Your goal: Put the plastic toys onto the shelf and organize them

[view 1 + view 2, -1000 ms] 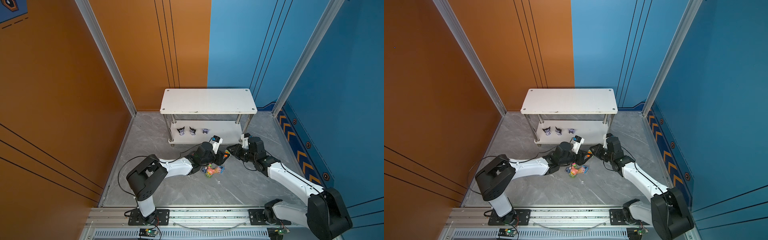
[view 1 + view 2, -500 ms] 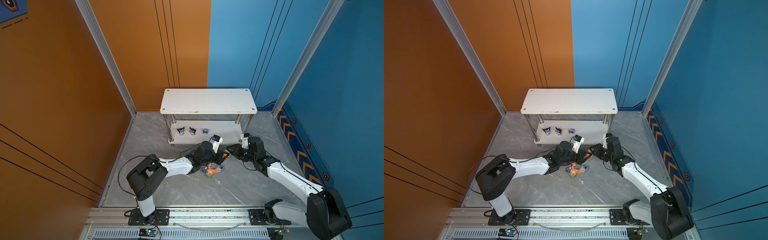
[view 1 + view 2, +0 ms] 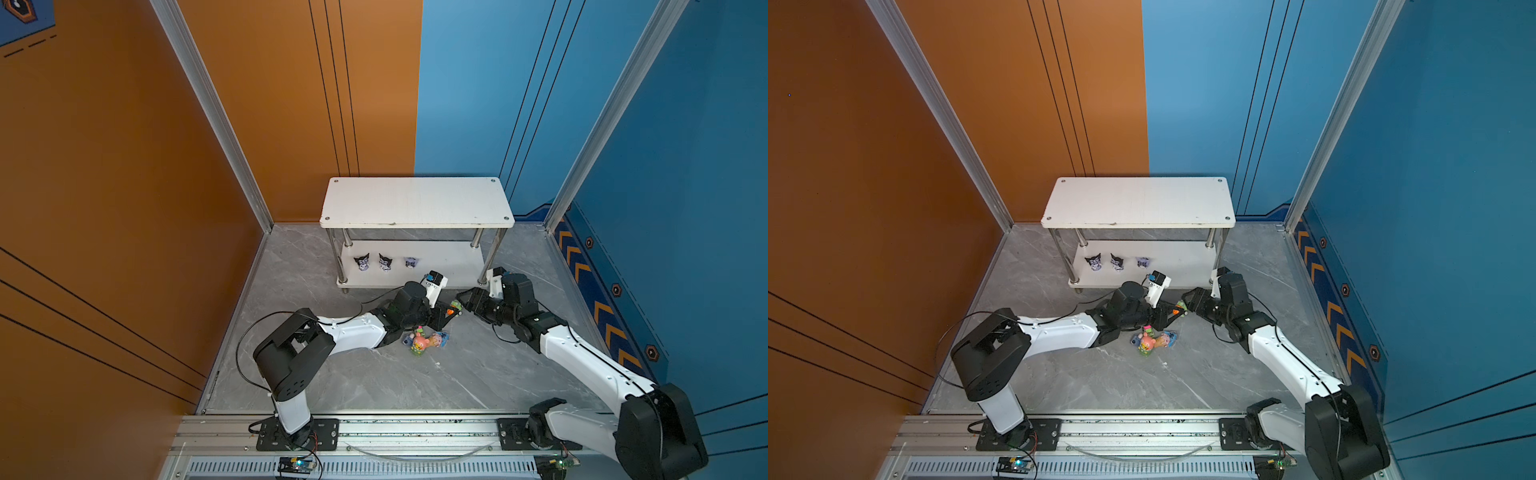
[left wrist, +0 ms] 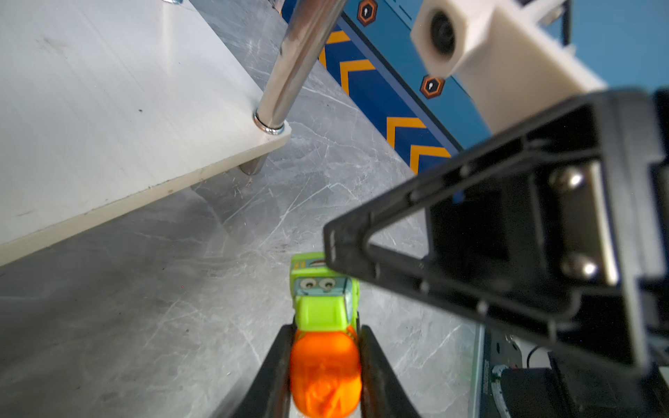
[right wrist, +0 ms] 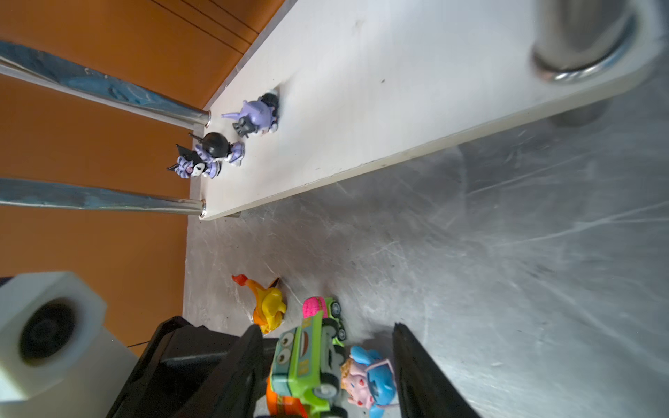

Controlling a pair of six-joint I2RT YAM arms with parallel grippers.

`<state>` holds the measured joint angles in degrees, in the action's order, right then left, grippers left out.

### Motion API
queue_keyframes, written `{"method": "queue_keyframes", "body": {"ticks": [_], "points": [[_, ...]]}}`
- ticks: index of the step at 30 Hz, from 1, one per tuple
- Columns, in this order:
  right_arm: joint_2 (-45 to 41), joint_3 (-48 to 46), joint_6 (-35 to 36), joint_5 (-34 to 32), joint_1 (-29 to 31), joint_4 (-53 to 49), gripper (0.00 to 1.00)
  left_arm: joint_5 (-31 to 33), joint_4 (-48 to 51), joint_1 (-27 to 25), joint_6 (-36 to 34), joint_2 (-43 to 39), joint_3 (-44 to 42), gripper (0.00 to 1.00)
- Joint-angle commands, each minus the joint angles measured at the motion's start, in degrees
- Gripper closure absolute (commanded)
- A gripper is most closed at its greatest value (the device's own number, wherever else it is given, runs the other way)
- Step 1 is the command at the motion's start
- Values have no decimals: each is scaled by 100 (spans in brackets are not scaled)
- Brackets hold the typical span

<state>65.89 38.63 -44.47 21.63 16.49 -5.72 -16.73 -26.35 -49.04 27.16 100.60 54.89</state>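
My left gripper [image 4: 325,336] is shut on the orange top of a green block toy [image 4: 324,304], held well above the floor in front of the shelf [image 3: 415,201]. My right gripper [image 5: 325,327] is open, its fingers either side of that same toy [image 5: 304,362], with one finger [image 5: 416,369] well apart from it. In both top views the two grippers [image 3: 451,311] [image 3: 1187,301] meet tip to tip. Three black-purple heads [image 3: 385,262] stand on the lower board. A pink bear [image 3: 420,341], a blue figurine [image 5: 373,376], an orange spiky creature [image 5: 268,304] and a pink-topped green block [image 5: 320,307] lie on the floor.
The shelf's chrome post [image 4: 300,61] and the lower board's corner [image 4: 275,137] are close to both grippers. The right half of the lower board [image 3: 453,262] is bare. A blue wall with orange chevrons [image 3: 602,307] runs along the right.
The right gripper's jaws have spread apart from the green block toy, while the left gripper has tightened on its orange top. Both arms have hardly moved.
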Motion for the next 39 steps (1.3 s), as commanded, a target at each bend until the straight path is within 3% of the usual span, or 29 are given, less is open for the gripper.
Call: {"method": "queue_keyframes", "body": {"ticks": [1,6,10,15,23,29,39], "points": [[-438,433,689,-448,-398,-1105,40,-284,933,-47,-737,-6,460,78],[-744,930,1450,-1454,-979,-2564,40,71,3289,-443,-2194,286,1615,81],[-871,868,1564,-1320,-1418,-2759,41,209,4370,-773,-2963,673,2246,83],[-867,753,1607,-1200,-1591,-2759,41,-46,4580,-1124,-3945,1086,2447,73],[-816,591,1617,-992,-1666,-2573,41,485,5508,-1396,-5171,1861,3320,73],[-768,444,1594,-889,-1690,-2443,41,495,5777,-1374,-5488,2223,3744,72],[-693,424,1868,-908,-1781,-2496,40,504,5781,-1310,-5711,2219,3616,63]]}}
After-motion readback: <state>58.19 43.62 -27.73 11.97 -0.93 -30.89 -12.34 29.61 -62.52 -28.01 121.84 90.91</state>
